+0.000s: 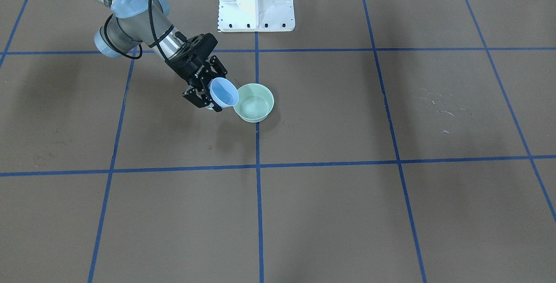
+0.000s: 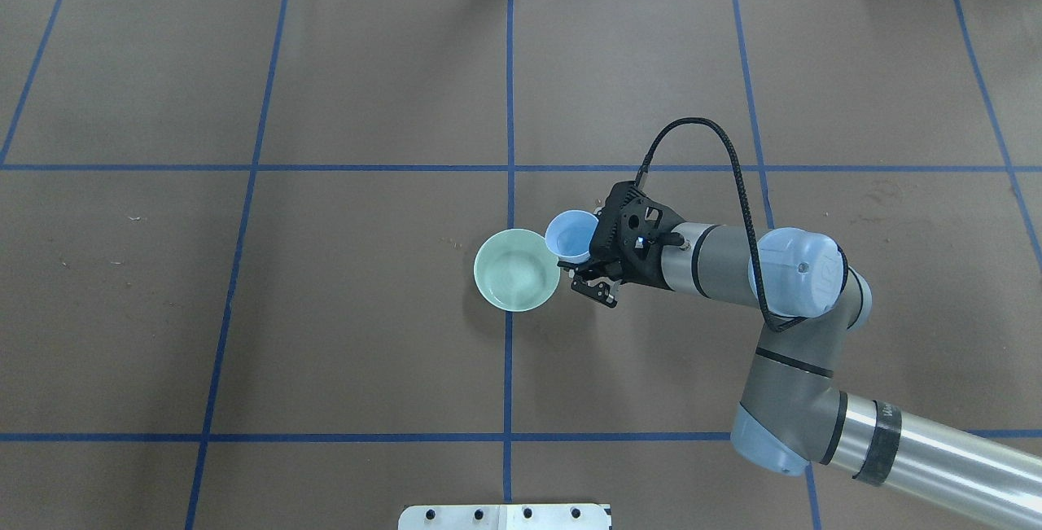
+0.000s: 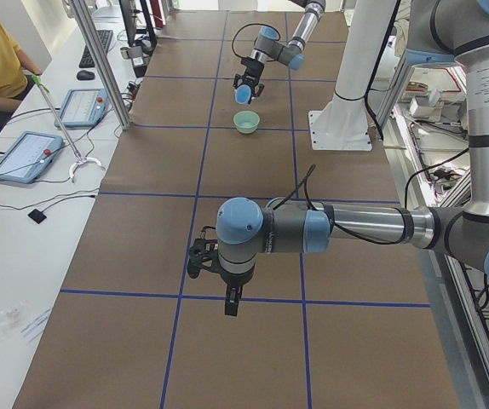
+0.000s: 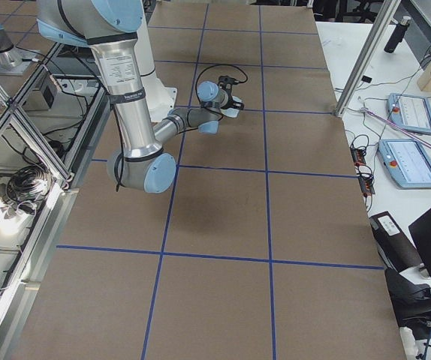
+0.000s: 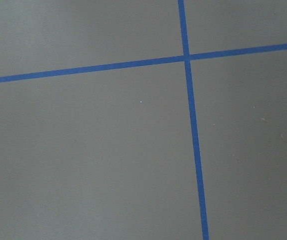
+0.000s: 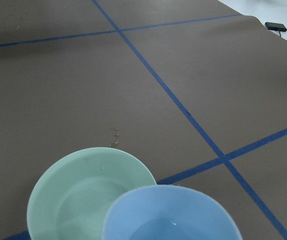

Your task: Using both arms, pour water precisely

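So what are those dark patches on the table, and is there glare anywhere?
Front-facing view: they are soft shadows on the table, one just below the bowl; the white pedestal is washed out by glare. Right wrist view: only a tiny glint inside the cup. Left wrist view: no glare, just table and tape.

Brown bench (image 5: pixel 83 160) fills the frame. A near-horizontal blue tape line (image 5: pixel 83 69) crosses a near-vertical blue tape line (image 5: pixel 196 150) in the upper right.
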Motion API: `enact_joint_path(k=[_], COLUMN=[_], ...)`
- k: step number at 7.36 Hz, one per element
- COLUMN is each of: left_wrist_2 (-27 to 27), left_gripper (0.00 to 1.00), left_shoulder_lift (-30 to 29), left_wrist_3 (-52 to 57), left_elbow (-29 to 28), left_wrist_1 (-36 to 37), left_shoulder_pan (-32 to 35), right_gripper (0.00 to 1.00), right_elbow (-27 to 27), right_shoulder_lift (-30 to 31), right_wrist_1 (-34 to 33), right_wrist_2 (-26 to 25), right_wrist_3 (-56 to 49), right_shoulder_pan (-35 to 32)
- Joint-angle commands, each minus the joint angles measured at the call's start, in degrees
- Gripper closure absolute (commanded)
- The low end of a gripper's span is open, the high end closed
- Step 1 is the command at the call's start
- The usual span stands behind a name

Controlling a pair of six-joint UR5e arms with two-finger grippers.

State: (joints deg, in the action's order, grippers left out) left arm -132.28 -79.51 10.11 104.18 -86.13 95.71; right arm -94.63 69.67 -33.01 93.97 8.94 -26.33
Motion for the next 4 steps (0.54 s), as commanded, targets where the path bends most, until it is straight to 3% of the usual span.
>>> enact_joint_path(k=[1, 4], left_wrist_2=[0.0, 0.0], left_gripper=[0.0, 0.0], left_shoulder_lift=[0.0, -0.2], left_wrist_3=[-0.1, 0.0], left_elbow=[-0.2, -1.1], left_wrist_1=[0.1, 0.0], left_shoulder_pan=[0.0, 0.0], right_gripper=[1.0, 1.0], right_elbow=[-2.6, -5.5], right_shoulder_lift=[-0.1, -1.1], right_wrist_1=[-5.8, -13.9], right_wrist_2=[0.2, 0.2], right_wrist_3=[-1.1, -2.9], right_shoulder_pan=[0.5, 1.2])
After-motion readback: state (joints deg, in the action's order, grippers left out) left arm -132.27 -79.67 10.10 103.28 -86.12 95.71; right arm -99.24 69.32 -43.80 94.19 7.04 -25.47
